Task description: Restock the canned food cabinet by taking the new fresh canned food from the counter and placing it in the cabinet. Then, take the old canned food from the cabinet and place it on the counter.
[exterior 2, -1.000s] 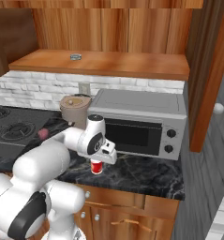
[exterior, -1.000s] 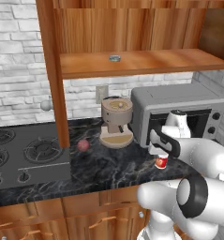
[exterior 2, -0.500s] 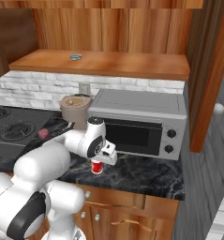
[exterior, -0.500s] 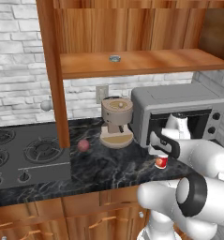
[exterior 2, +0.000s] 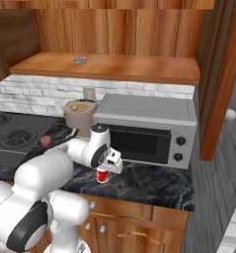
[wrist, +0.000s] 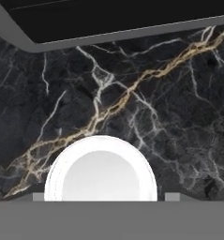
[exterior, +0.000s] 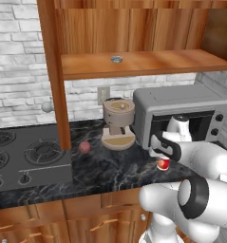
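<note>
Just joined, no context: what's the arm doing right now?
The gripper is right over the red can, which stands on the black marble counter in front of the microwave. Whether the fingers have closed on it can't be told. The silver tin sits on the cabinet shelf, so neither swap is done.

Red can (exterior 2: 103, 175) stands upright on the black marble counter (exterior 2: 149, 183); flat silver tin (exterior: 117, 59) rests on the cabinet (exterior: 148, 64) shelf
</note>
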